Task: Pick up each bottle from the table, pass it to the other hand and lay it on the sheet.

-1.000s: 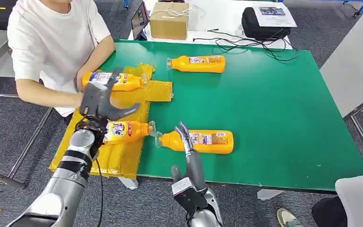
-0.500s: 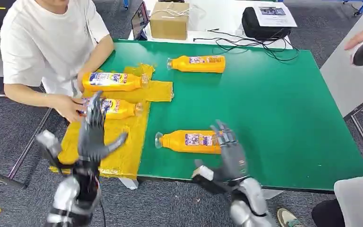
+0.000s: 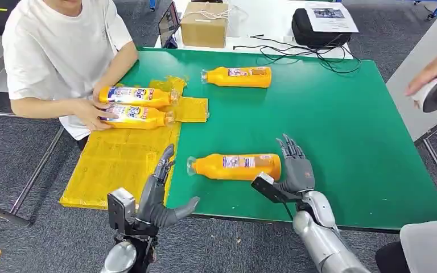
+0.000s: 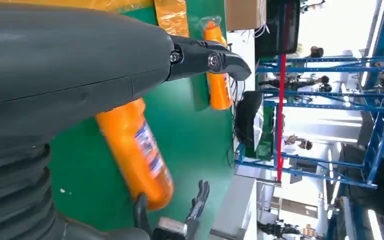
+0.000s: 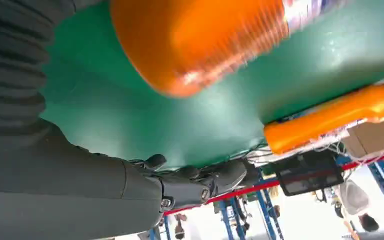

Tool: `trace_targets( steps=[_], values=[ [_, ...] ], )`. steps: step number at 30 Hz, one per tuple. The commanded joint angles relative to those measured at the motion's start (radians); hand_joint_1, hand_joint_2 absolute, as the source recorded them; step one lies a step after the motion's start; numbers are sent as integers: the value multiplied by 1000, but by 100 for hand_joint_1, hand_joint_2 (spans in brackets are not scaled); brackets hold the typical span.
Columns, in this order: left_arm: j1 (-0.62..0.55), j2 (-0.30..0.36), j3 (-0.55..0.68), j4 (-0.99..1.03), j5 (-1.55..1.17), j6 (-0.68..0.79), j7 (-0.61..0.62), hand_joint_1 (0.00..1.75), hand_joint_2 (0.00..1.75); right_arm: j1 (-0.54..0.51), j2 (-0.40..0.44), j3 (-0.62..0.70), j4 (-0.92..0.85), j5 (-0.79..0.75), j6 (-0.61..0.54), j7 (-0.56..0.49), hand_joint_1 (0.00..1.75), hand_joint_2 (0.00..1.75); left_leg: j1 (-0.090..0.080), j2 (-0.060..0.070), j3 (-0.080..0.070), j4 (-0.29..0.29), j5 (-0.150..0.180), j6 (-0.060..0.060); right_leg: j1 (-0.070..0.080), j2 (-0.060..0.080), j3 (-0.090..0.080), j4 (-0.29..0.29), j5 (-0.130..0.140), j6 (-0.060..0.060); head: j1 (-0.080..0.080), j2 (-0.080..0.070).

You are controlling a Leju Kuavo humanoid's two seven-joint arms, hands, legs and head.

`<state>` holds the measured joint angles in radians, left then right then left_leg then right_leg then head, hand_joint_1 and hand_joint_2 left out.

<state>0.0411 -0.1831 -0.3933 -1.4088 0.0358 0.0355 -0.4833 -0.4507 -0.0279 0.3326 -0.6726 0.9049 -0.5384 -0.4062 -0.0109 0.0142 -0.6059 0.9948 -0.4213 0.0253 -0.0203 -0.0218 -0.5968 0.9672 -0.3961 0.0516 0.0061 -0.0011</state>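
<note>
- The robot's left hand (image 3: pixel 158 196) rises at the table's near edge, fingers spread and holding nothing, its fingertips (image 3: pixel 167 152) pointing toward 12 o'clock over the seam between the yellow sheet (image 3: pixel 111 170) and the green table (image 3: pixel 341 131).
- The near bottle (image 3: pixel 234 166) lies on its side on the green surface, cap toward 9 o'clock, just at 2 o'clock from the left hand and apart from it.
- The right hand (image 3: pixel 293 170) stands upright at the bottle's base end, at its 3 o'clock, fingers splayed wide and empty; whether they touch the bottle cannot be told. The right wrist view shows the bottle's rounded base (image 5: pixel 200 45) above the open fingers.
- Two bottles (image 3: pixel 138 107) lie side by side on the sheet's far end, at 11 o'clock, a seated person's hand (image 3: pixel 94 114) resting on them.
- A fourth bottle (image 3: pixel 239 76) lies on the table at 12 o'clock, well beyond both hands.
</note>
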Motion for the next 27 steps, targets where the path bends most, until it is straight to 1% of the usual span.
trace_targets(
  steps=[1, 4, 8, 10, 11, 14, 16, 18, 19, 20, 22, 24, 27],
  values=[
    [-78, 6, -19, 96, -3, -5, -1, 0, 175, -111, 52, 28, 164, -27, 89, -40, 0, 175, 2, 1, 5, 1, -3, -2, 2, 4, 4, 0, -1, -3, 0, 0],
    [-80, 5, -19, 96, -3, -5, -1, 0, 175, -110, 53, 28, 164, -27, 87, -39, 0, 175, 0, 0, 2, 0, 0, -1, 0, 1, 2, 0, 0, -1, 0, 0],
    [-88, 9, -36, 99, -4, -21, 2, 0, 175, -116, 58, 52, 178, -16, 87, -43, 0, 175, 2, -1, 5, 1, -3, -3, 2, 2, 5, 0, -2, -3, 0, 0],
    [-96, 5, -43, 99, 6, -34, 6, 0, 175, -126, 60, 97, 191, 26, 89, -17, 0, 175, 0, 0, 2, 0, -1, -1, 0, 1, 2, 0, 0, -2, 0, 0],
    [-103, 4, -49, 100, 6, -35, 7, 0, 175, -132, 60, 123, 198, 53, 80, 0, 0, 175, 2, 0, 4, 1, -2, -3, 2, 3, 4, 0, -2, -3, 0, 0],
    [-116, 0, -56, 106, 12, -38, 9, 0, 175, -157, 52, 175, 226, 115, 76, 47, 0, 175, 2, 0, 4, 1, -2, -2, 1, 2, 4, 0, -1, -2, 0, 0],
    [-121, 0, -58, 108, 12, -38, 9, 0, 175, -170, 61, 168, 249, 98, 132, 61, 0, 175, 0, 0, 2, 0, -1, -1, 0, 1, 1, 0, 0, -1, 0, 0],
    [-121, 0, -58, 108, 12, -38, 9, 0, 175, -170, 61, 168, 249, 98, 132, 61, 0, 175, 1, 0, 3, 1, -2, -2, 1, 2, 3, 0, -1, -2, 0, 0],
    [-115, -3, -50, 103, 18, -33, 11, 0, 175, -192, 74, 182, 287, 111, 222, 131, 0, 175, 1, 0, 2, 0, -1, -1, 0, 1, 2, 0, 0, -2, 0, 0],
    [-109, -1, -44, 93, 26, -34, 18, 0, 175, -210, 79, 208, 289, 126, 317, 180, 0, 175, 2, 0, 4, 1, -2, -2, 1, 2, 4, 0, -1, -2, 0, 0],
    [-95, -8, -19, 87, 175, -146, 113, 0, 175, -217, 96, 212, 289, 128, 339, 251, 0, 175, 1, 2, 4, 1, -2, -2, 1, 5, 3, 0, -1, -3, 0, 0],
    [-95, -3, -26, 90, 178, -155, 119, 0, 175, -239, 104, 236, 312, 148, 371, 305, 0, 175, 1, 2, 3, 0, -1, -1, 0, 4, 2, 0, 0, -2, 0, 0],
    [-96, -5, -24, 95, 204, -177, 136, 0, 175, -265, 97, 256, 332, 162, 426, 346, 0, 175, 2, 1, 7, 0, -2, -3, 2, 4, 6, -1, -1, -3, 0, 0]
  ],
)
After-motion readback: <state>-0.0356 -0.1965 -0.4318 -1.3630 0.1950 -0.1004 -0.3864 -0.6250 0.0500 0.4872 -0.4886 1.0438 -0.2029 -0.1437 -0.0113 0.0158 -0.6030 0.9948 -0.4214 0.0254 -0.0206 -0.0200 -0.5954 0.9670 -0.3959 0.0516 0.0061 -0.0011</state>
